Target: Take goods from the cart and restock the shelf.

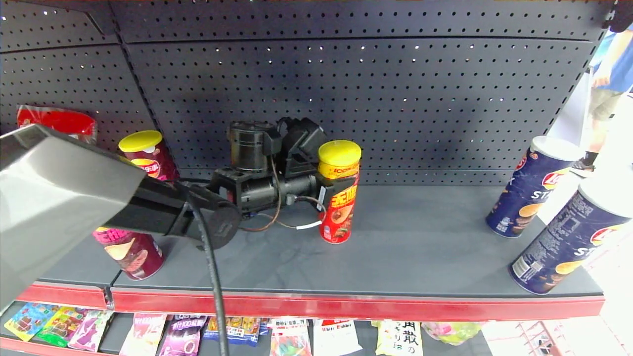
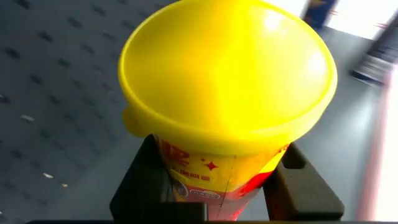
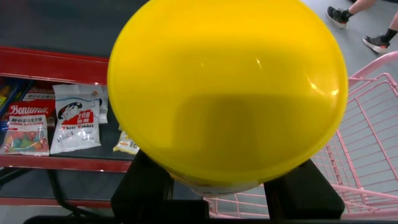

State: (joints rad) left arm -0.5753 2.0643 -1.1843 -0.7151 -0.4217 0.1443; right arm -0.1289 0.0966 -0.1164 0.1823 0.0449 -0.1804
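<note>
Both grippers pinch yellow-lidded cans: left one at the shelf, right one by the cart.

Left gripper: fingers clamp the red can from both sides just under its lid. The can is upright between them, its base down on the shelf. Past the fingertips is the pegboard panel. On the arm side of the fingers, well apart, stand the rear maroon can and the front maroon can. On the opposite side, well apart, stand the rear blue can and the front blue can. Right gripper: fingers pinch the second can below its lid. Beyond them, the pink cart lies to one side and a lower tier with snack bags to the other.
</note>
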